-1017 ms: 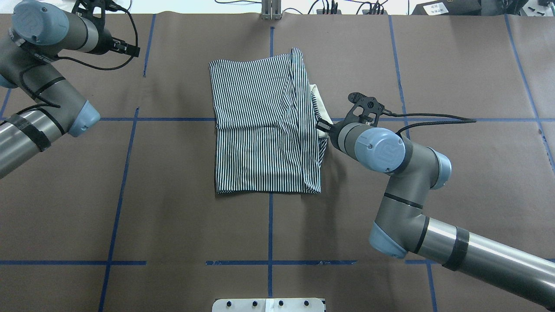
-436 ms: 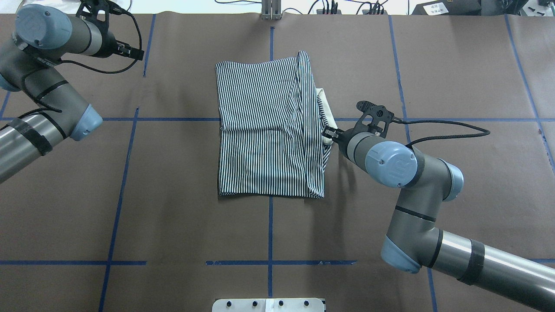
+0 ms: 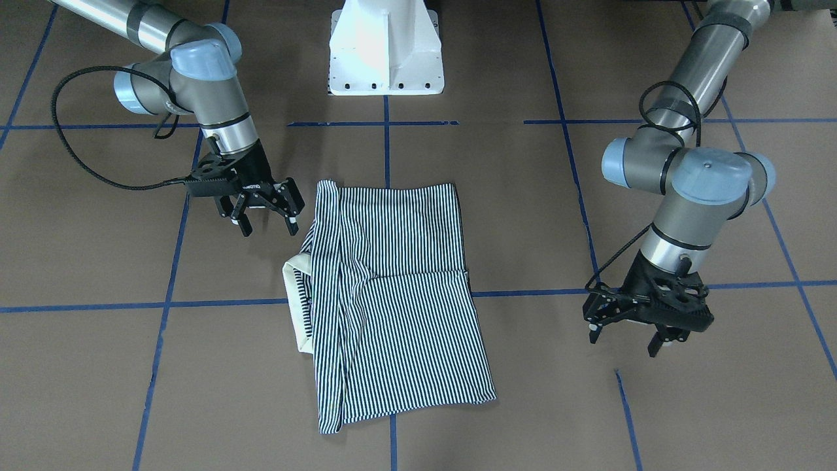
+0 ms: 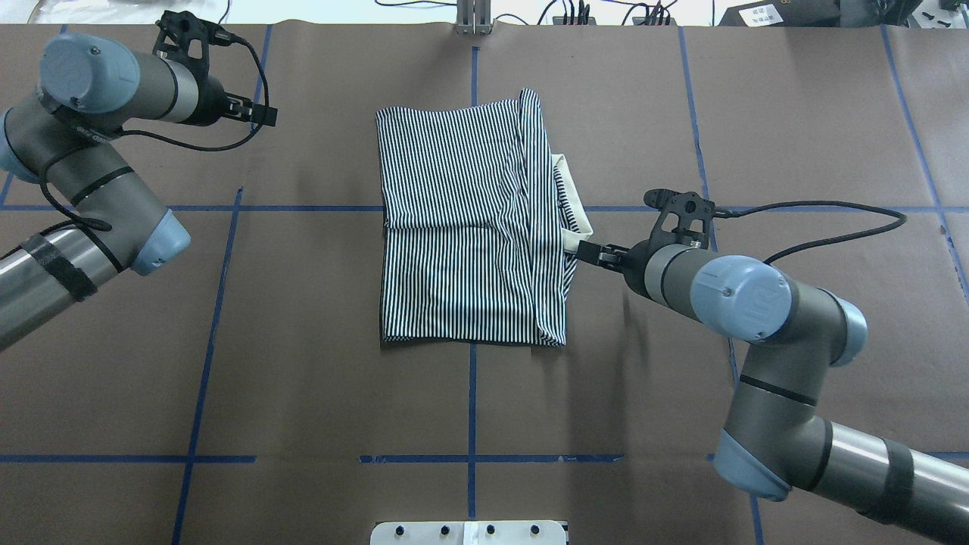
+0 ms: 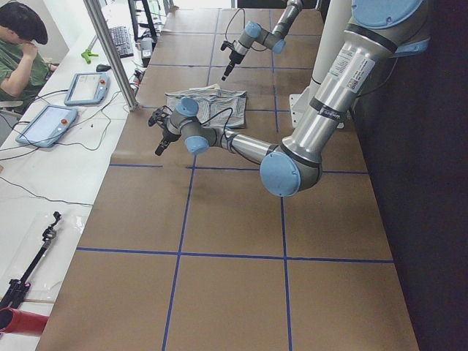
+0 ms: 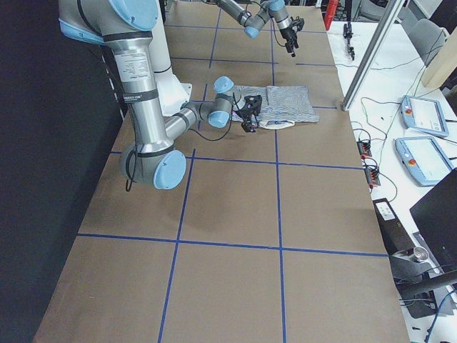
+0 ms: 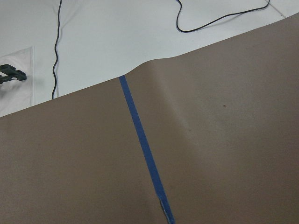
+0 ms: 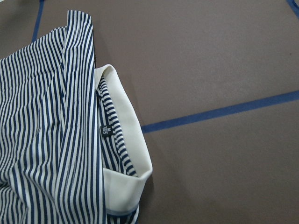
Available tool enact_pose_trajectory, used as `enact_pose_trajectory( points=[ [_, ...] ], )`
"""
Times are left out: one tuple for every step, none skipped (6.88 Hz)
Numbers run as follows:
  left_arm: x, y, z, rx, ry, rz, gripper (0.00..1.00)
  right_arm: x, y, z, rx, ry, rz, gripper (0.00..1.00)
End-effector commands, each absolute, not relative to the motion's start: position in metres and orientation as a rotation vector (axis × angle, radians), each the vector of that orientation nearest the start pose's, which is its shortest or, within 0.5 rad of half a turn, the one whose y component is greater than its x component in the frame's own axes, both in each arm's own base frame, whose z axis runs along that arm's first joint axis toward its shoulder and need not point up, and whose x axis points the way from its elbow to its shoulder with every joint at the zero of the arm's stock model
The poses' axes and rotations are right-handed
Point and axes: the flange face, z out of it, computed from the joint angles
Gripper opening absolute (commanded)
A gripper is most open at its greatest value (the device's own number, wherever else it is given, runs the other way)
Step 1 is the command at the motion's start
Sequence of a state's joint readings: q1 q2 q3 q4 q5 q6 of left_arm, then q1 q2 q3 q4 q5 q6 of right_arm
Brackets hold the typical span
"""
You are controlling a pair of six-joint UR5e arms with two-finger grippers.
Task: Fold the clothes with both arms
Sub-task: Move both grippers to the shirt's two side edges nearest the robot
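The striped polo shirt [image 4: 469, 227] lies folded into a rough rectangle at the table's middle, and it also shows in the front view as the shirt [image 3: 399, 301]. Its cream collar [image 4: 569, 197] pokes out on the robot's right side; in the right wrist view the collar [image 8: 124, 126] shows a small label inside. My right gripper [image 3: 267, 226] hangs open and empty just off that side of the shirt, tip near the collar corner [image 4: 587, 252]. Far off at the table's back left, my left gripper [image 3: 624, 343] is open and holds nothing, seen from overhead as the left gripper [image 4: 265, 115].
Brown paper with blue tape lines [image 4: 471, 393] covers the table. The white pedestal base [image 3: 386, 46] stands at the robot's side. A seated person [image 5: 22, 58] and control pendants [image 5: 84, 86] are beyond the far edge, where cables [image 7: 56, 56] lie.
The shirt slid slightly toward the robot's right with the right gripper at its collar. The right gripper then backed off to the right. The left gripper moved a little toward the shirt.
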State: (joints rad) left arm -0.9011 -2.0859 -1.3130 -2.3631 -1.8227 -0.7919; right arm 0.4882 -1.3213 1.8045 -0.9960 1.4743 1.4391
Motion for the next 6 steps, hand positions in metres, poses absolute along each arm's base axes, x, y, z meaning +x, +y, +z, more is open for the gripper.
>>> enact_pose_trajectory(
  points=[
    [0.408, -0.53, 0.346, 0.463, 1.107, -0.075, 1.0, -0.413, -0.376, 0.338, 0.38, -1.054, 0.344, 1.0],
    [0.417, -0.482, 0.321, 0.383, 1.197, -0.156, 1.0, -0.412, -0.375, 0.336, 0.381, -1.059, 0.345, 1.0],
    [0.452, -0.434, 0.305, 0.313, 1.188, -0.237, 1.0, -0.412, -0.375, 0.336, 0.381, -1.059, 0.348, 1.0],
    [0.481, -0.395, 0.29, 0.234, 1.168, -0.322, 0.83, -0.412, -0.376, 0.335, 0.382, -1.06, 0.348, 1.0],
    [0.507, -0.371, 0.29, 0.176, 1.146, -0.378, 0.62, -0.412, -0.376, 0.334, 0.382, -1.062, 0.347, 1.0],
    [0.52, -0.367, 0.289, 0.174, 1.119, -0.385, 0.6, -0.412, -0.376, 0.334, 0.384, -1.061, 0.348, 1.0]
  ],
)
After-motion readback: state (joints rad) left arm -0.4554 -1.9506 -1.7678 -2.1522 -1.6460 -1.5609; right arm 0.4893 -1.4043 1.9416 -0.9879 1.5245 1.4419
